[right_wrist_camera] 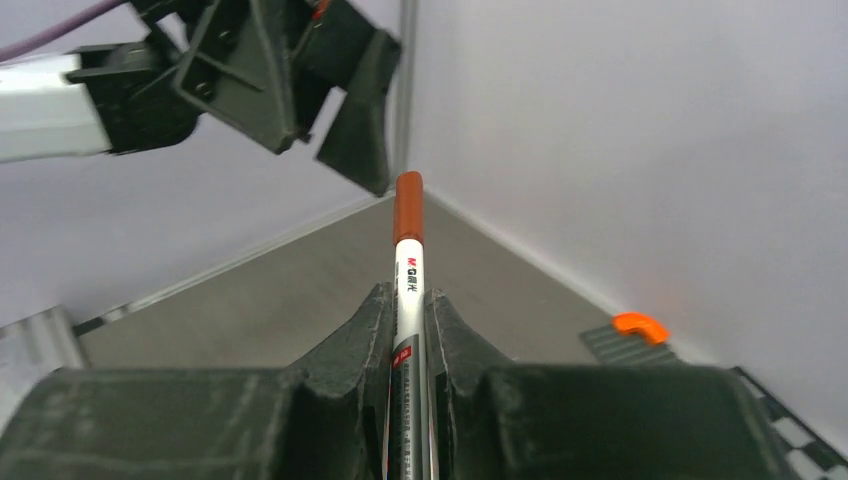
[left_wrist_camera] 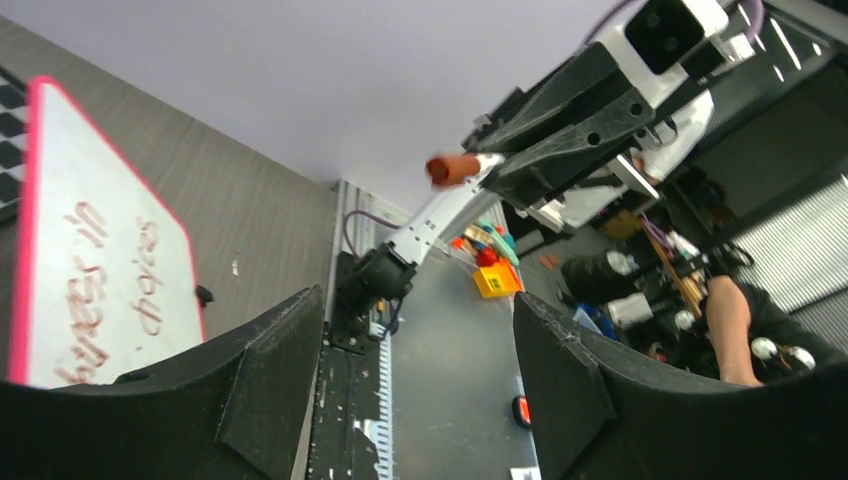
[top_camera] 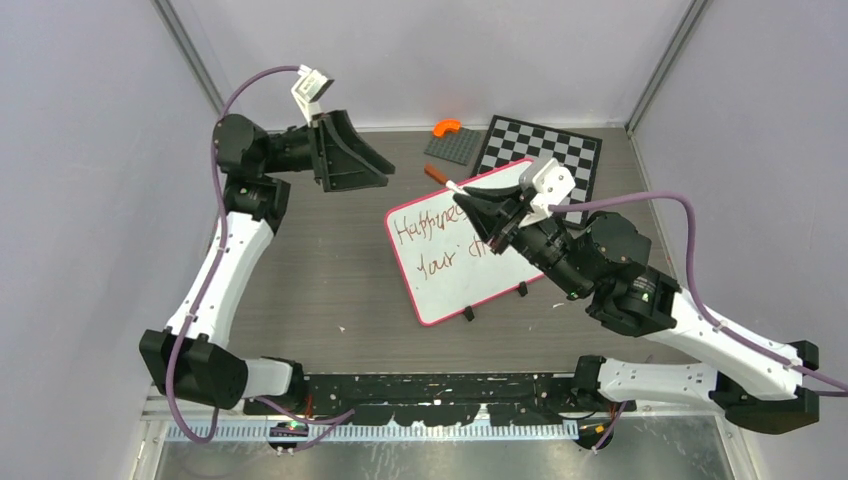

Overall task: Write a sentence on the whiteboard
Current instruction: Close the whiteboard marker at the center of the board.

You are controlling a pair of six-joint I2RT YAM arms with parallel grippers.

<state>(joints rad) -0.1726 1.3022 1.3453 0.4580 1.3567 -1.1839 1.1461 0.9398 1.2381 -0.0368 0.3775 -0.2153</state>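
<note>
The whiteboard (top_camera: 455,290) lies flat mid-table, white with a pink-red frame. The sentence (top_camera: 425,228) runs in two dark red lines, and its right ends are hidden under my right gripper (top_camera: 470,197). That gripper hovers over the board's far right part, shut on a white marker (top_camera: 441,178) whose brown-red end points back left. In the right wrist view the marker (right_wrist_camera: 408,255) sticks out between the closed fingers (right_wrist_camera: 365,330). My left gripper (top_camera: 385,172) is raised at the back left, open and empty, facing the marker's end (left_wrist_camera: 452,168). The left wrist view shows the whiteboard (left_wrist_camera: 60,180) at left.
A black-and-white chessboard (top_camera: 545,155) lies behind the whiteboard at the back right. Beside it is a grey studded plate (top_camera: 452,147) with an orange piece (top_camera: 446,127) on it. Grey walls close in the table on the left, back and right.
</note>
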